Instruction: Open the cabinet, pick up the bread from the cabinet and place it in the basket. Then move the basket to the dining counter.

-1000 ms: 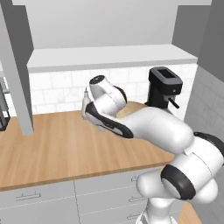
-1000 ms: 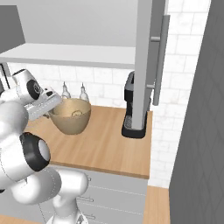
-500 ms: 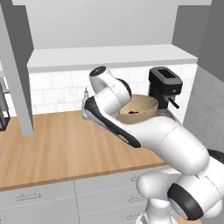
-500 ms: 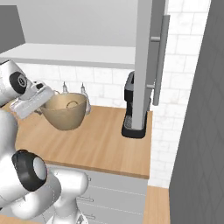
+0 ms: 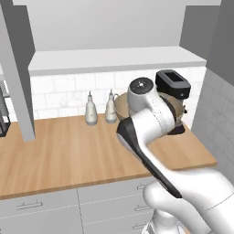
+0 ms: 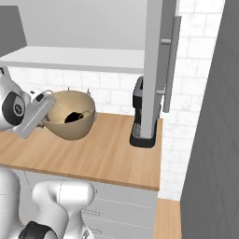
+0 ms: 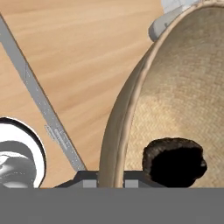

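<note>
End effector (image 6: 46, 111) is pinching the rim of the basket (image 6: 70, 122), my fingers straddling the rim wall, one inside and one outside. Basket hangs off my end effector, lifted clear of the desk (image 6: 98, 154) and tilted. Bread (image 7: 175, 162) sits inside the basket, on the inner wall just beside my grip; in the right base view it reads as a dark lump (image 6: 74, 116) low in the bowl. Two white bottles (image 5: 91, 111) stand on the desk against the tiled wall, beyond the basket on its far side from me. Black coffee machine (image 5: 172, 87) stands behind the basket. Cabinet door (image 6: 154, 70) is swung open above the desk, well off to one side of my end effector, bar handle (image 6: 170, 63) on it.
</note>
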You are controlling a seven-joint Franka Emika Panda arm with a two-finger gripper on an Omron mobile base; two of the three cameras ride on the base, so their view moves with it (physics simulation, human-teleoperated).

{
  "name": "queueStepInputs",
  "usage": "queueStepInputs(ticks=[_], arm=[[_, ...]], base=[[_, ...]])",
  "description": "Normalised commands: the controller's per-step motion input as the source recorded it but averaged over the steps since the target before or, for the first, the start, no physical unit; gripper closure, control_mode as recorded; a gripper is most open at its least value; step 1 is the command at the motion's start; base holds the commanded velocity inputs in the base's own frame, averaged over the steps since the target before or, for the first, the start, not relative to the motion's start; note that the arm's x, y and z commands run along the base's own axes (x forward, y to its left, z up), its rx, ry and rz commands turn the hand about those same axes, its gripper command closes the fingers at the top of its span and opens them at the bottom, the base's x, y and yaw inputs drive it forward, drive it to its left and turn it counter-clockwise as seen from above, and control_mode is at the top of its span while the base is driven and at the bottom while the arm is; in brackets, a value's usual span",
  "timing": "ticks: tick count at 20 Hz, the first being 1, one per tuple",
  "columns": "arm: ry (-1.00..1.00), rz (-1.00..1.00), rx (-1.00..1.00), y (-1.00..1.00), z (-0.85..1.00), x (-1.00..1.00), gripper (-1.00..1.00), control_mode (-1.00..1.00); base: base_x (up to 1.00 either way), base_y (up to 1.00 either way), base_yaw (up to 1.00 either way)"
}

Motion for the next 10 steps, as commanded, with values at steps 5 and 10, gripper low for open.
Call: queueStepInputs(ticks=[5,10], arm=[[0.04,0.12,0.15,-0.4,0.29,-0.29,1.0,-1.0],[0.02,0.03,0.1,-0.09,0.02,-0.1,1.0,-1.0]], base=[[0.0,0.0,0.0],[0.0,0.0,0.0]])
